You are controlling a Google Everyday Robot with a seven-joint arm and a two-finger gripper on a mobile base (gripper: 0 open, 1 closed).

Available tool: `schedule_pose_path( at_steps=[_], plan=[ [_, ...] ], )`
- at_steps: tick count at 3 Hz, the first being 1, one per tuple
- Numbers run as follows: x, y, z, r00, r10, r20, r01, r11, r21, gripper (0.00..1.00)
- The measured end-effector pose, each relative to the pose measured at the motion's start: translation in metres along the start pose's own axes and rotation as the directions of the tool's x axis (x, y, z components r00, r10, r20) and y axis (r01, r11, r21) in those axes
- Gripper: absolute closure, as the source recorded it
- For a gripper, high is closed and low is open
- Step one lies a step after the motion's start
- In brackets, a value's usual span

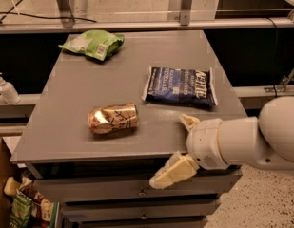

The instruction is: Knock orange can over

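The orange can (113, 119) lies on its side on the grey table (65, 137), near the front, its silver top pointing right. My gripper (178, 148) is at the table's front right edge, to the right of the can and apart from it. Its two cream fingers are spread open with nothing between them; one fingertip (188, 121) is over the table edge, the other finger (171, 173) hangs in front of the drawer face. The white arm (251, 139) comes in from the right.
A blue chip bag (180, 86) lies right of centre, behind the gripper. A green chip bag (93, 44) lies at the back left. A white pump bottle (5, 88) stands off the table at left. Drawers (113, 189) sit below the tabletop.
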State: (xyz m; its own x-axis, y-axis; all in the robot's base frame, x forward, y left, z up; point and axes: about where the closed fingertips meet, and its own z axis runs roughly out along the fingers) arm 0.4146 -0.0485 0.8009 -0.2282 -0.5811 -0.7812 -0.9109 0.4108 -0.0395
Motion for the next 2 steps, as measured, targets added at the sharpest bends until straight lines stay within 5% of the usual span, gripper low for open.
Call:
schedule_pose_path(
  at_steps=[1,2],
  plan=[
    [0.0199,0.0184,-0.0059,0.989,0.072,0.126,-0.070,0.9973,-0.019,0.00],
    [0.0160,0.0253,-0.0063,0.978,0.094,0.184,-0.088,0.9952,-0.044,0.00]
  ],
)
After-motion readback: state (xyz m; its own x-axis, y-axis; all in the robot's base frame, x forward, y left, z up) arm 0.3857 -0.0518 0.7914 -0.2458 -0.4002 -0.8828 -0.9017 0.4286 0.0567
